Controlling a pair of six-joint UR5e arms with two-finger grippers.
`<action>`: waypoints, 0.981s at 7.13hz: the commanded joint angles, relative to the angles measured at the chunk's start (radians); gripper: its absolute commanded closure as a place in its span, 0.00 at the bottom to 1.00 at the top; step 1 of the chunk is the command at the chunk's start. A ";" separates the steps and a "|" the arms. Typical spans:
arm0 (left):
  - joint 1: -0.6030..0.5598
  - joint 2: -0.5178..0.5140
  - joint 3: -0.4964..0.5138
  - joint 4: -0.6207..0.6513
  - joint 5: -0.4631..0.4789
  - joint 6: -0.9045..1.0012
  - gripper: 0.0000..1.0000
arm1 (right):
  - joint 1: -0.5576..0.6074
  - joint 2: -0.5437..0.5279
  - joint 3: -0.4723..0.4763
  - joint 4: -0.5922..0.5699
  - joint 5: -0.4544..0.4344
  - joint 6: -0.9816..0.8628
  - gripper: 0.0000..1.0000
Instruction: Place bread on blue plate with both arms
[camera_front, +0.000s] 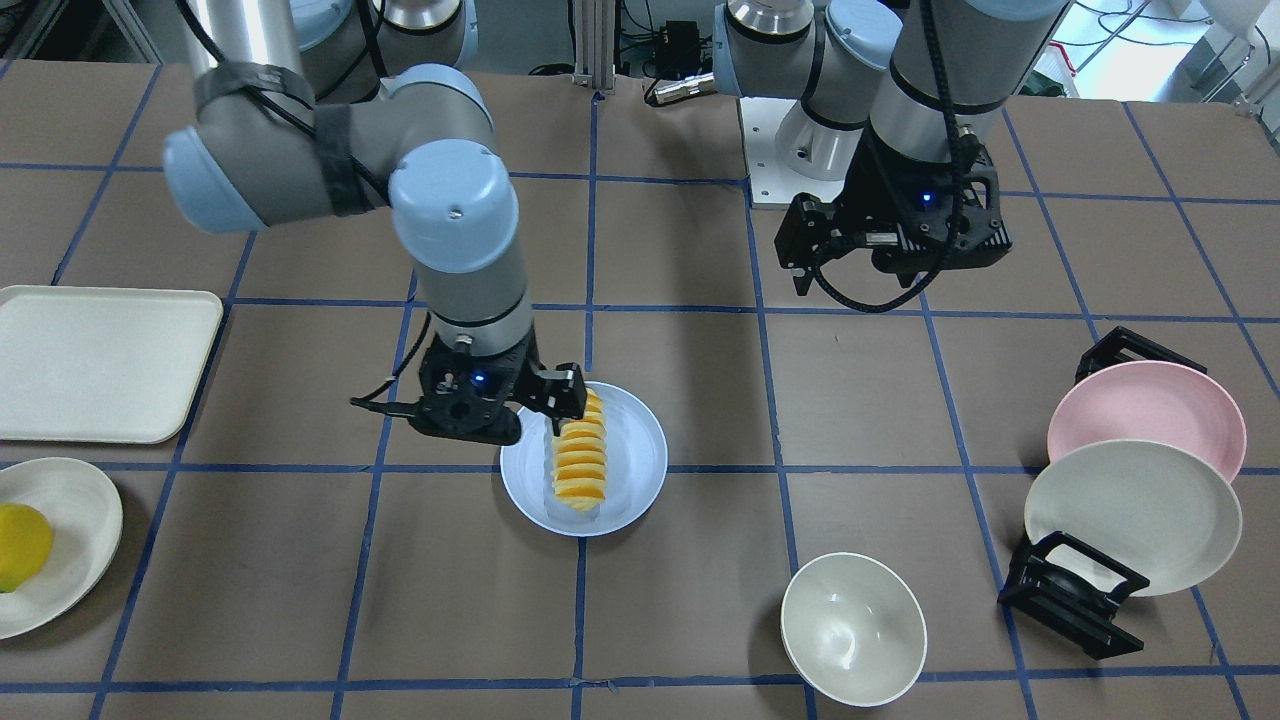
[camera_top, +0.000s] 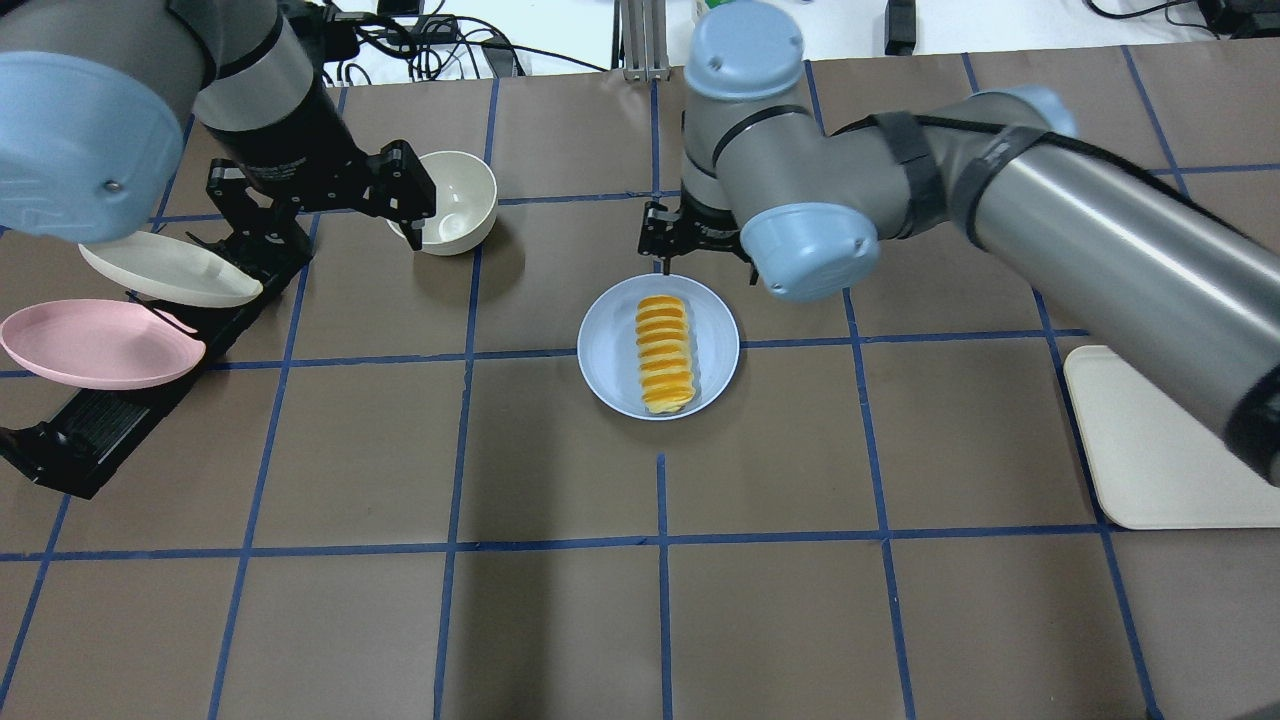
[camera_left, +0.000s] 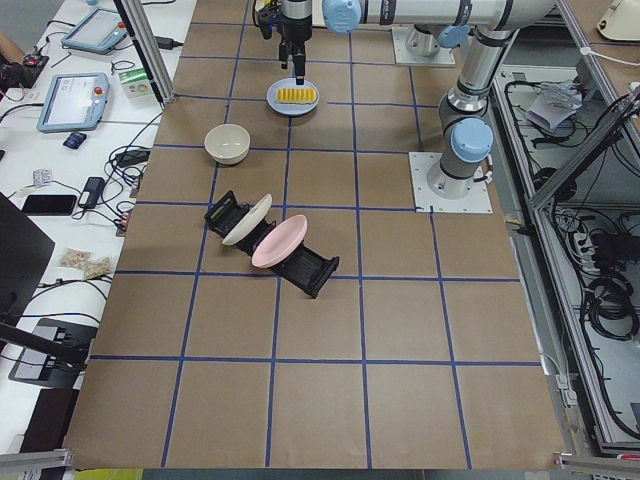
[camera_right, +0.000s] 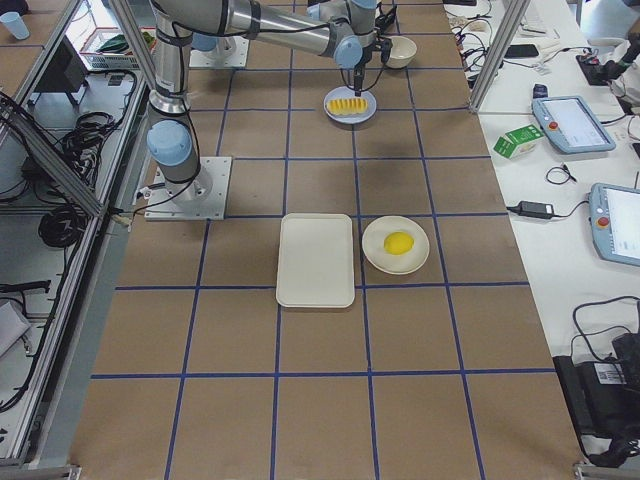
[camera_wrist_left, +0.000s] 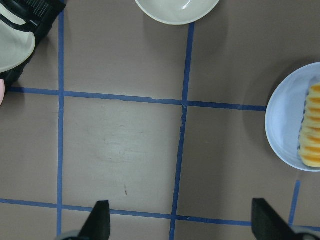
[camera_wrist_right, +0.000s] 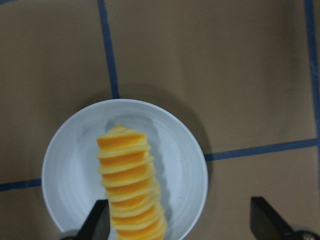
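The bread (camera_top: 665, 352) lies lengthwise on the blue plate (camera_top: 610, 350) near the table's middle; both also show in the front view, bread (camera_front: 580, 462) on plate (camera_front: 635, 440). My right gripper (camera_top: 705, 268) moves open and empty well above the plate's far end (camera_front: 545, 415); its wrist view shows the bread (camera_wrist_right: 127, 185) below, free of both fingertips. My left gripper (camera_top: 320, 215) (camera_front: 895, 265) is open and empty, raised high over the table, nearer me than the bowl and the rack. Its wrist view shows bare table, with the plate (camera_wrist_left: 285, 125) at the right edge.
A white bowl (camera_top: 455, 200) stands beyond my left gripper. A black rack holds a cream plate (camera_top: 170, 270) and a pink plate (camera_top: 95, 342). On my right side are a cream tray (camera_front: 100, 360) and a white plate (camera_front: 70, 560) with a yellow fruit (camera_front: 20, 545).
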 joint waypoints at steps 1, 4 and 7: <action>-0.023 0.001 -0.012 0.086 0.016 0.015 0.00 | -0.152 -0.180 0.004 0.202 -0.005 -0.153 0.00; -0.022 0.005 -0.015 0.086 0.015 0.015 0.00 | -0.189 -0.312 0.006 0.379 -0.008 -0.211 0.00; -0.023 -0.001 -0.015 0.089 0.012 -0.004 0.00 | -0.270 -0.314 0.015 0.388 -0.005 -0.244 0.00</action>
